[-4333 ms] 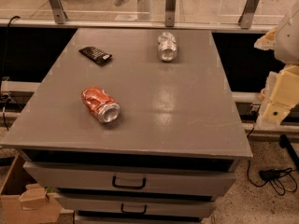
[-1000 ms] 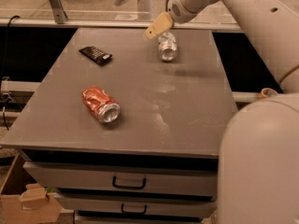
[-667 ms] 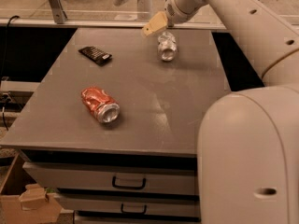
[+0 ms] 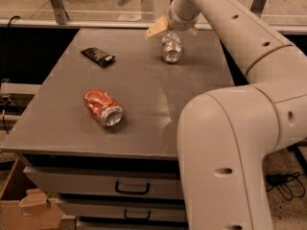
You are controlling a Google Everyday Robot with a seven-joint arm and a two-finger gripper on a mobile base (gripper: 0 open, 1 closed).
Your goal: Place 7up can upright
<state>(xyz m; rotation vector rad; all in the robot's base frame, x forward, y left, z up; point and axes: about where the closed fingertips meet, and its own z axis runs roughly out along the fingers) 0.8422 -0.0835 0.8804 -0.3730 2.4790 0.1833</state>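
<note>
The dented, silvery 7up can (image 4: pixel 171 48) lies on its side on the surface (image 4: pixel 144 95), just beneath the end effector (image 4: pixel 171 32), whose fingers are spread wide. Its lettering is unreadable.

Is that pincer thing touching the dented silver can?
Cannot tell. In the camera view the pincer straddles the far end of the dented silver-white 7up can; no gap or contact shows plainly.

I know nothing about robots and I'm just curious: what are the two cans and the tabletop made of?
7up can: thin silvery metal, likely aluminium; shiny and dented. Red can: the same, with red print and a bright metal end. Tabletop: smooth grey, perhaps laminate or painted metal. The pincer hovers open at the 7up can's far end.
</note>
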